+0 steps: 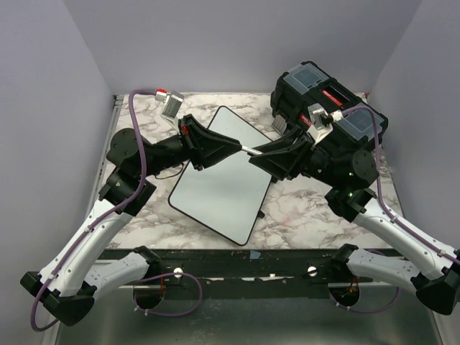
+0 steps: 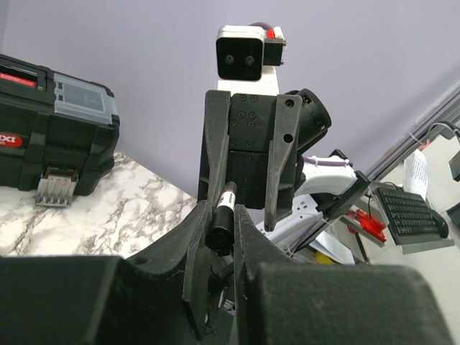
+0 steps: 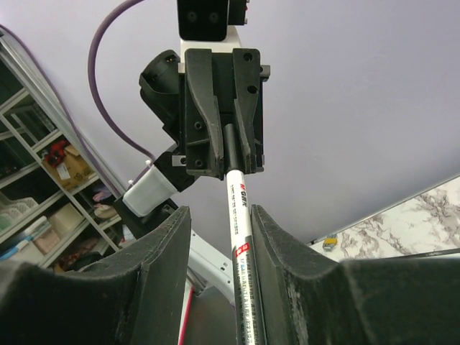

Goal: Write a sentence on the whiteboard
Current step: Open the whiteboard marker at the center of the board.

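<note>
The whiteboard (image 1: 215,190) lay flat and askew on the marbled table (image 1: 309,215), just beside the black toolbox (image 1: 305,83), on the toolbox's left and near side, its face bare of writing. Just left of the toolbox, the two arms held a marker (image 3: 241,237) in the air between them. The left gripper (image 2: 221,212) was clamped on the marker's black end (the cap, by the look of it). The right gripper (image 3: 219,212) stood loosely about the white barrel, one finger against it and a gap on the other side. The step in hand looked to be uncapping. Next the right jaws would need to close firmly on the barrel and the arms pull straight apart along it, before the tip could go down to the board.
</note>
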{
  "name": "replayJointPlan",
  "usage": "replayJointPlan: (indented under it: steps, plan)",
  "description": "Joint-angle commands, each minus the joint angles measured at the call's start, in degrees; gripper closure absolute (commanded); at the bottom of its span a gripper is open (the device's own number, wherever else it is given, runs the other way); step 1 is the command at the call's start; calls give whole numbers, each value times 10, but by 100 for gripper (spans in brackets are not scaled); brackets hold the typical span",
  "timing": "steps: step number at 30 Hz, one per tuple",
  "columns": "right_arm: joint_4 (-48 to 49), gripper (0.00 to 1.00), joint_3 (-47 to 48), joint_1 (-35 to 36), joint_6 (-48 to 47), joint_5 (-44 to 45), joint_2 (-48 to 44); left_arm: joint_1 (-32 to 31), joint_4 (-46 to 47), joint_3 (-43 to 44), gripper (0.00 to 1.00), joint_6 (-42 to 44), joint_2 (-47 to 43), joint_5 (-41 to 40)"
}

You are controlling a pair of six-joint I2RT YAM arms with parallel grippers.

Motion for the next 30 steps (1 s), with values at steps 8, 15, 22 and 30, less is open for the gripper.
replayJointPlan:
  steps: [8,15,22,30]
  plan:
    - [13,61,19,3,0,-19,10,4,-20,11,100,31,14,1]
    - [26,60,14,3,1,-6,2,4,-22,-6,100,31,0,-6]
    - [35,62,13,3,6,-9,8,4,-21,-21,100,29,-8,-10]
    - [45,64,13,3,11,-10,10,4,-22,-29,100,29,-14,-15]
